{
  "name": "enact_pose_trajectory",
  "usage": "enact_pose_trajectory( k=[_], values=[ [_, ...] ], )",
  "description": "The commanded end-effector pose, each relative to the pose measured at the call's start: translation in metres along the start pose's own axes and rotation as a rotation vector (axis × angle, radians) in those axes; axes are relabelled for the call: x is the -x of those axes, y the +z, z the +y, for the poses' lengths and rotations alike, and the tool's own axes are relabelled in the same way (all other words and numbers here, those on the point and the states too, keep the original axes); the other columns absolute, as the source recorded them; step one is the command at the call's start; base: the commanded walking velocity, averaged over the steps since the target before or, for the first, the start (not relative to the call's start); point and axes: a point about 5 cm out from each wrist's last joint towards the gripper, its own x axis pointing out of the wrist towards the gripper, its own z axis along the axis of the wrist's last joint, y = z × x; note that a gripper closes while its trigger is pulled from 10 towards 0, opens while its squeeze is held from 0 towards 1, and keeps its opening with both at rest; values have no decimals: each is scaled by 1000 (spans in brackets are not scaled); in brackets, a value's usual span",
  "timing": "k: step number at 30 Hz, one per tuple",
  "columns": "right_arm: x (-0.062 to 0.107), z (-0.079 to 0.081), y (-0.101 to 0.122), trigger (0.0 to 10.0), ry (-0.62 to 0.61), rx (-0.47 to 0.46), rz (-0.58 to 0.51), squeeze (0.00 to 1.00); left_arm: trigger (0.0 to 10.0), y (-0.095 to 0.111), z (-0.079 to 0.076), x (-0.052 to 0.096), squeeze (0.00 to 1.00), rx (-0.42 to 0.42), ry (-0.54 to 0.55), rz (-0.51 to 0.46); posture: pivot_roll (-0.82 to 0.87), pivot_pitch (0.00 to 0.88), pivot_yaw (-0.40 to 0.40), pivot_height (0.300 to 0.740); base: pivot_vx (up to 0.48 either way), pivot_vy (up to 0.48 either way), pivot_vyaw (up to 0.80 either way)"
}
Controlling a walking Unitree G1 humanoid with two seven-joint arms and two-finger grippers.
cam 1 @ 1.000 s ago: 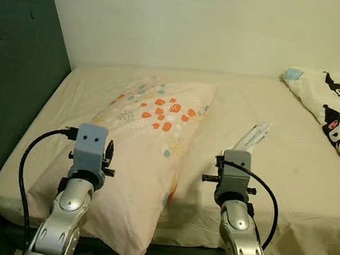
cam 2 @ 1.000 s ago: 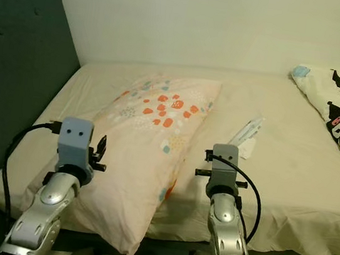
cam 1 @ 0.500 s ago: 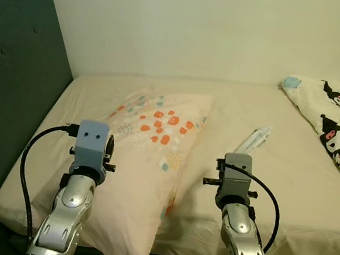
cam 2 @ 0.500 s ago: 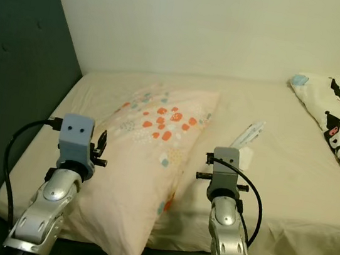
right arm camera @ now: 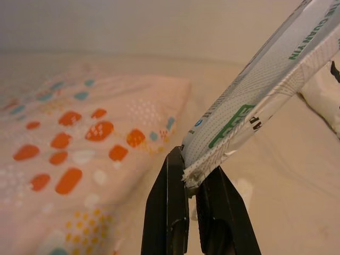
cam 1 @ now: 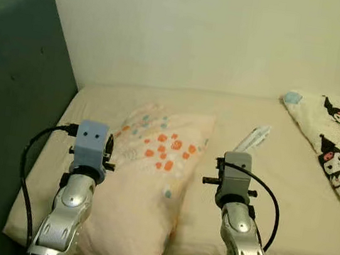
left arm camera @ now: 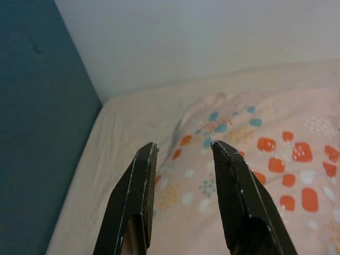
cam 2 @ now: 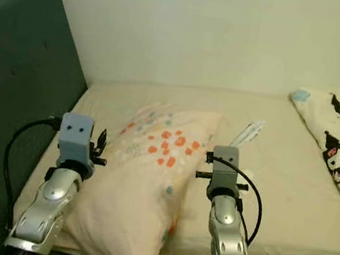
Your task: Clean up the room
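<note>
On the bed (cam 1: 286, 201) lay one spotted pillow (cam 1: 149, 182) and one cartoon-print blanket (cam 1: 337, 151). The right gripper (right arm camera: 191, 180) pinched one white wrapper (right arm camera: 265, 90), held up above the sheet beside the pillow. The left gripper (left arm camera: 183, 149) hovered over the pillow, fingers apart, holding nothing.

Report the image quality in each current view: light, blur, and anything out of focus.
Left and right eye views: dim, warm light, soft with slight motion blur; the pillow and bed still read. Left wrist view: even, cooler light, the open left gripper sharp, no glare. Right wrist view: the right gripper pinches a wrapper whose near print is legible, while the pillow behind is slightly soft.
</note>
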Motion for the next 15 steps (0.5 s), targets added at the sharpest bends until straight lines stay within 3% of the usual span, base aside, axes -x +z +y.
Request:
enact_pose_trajectory(
  k=[1, 9, 13, 15],
  values=[
    [0, 4, 1, 10000, 14, 2, 3, 0, 10000, -4, 2, 1, 0, 1, 11, 13, -39, 82, 6, 740, 0, 0, 0],
    [0, 5, 2, 10000, 16, 3, 2, 0, 10000, -4, 2, 1, 0, 2, 10, 13, -39, 81, 6, 740, 0, 0, 0],
    [0, 2, 3, 10000, -28, 77, -32, 0, 10000, -5, 2, 2, 0, 3, 9, 17, -38, 81, 6, 740, 0, 0, 0],
    [1, 3, 3, 10000, -2, 41, -37, 0, 10000, -6, 2, 2, 0, 3, 9, 20, -38, 79, 6, 740, 0, 0, 0]
  ],
)
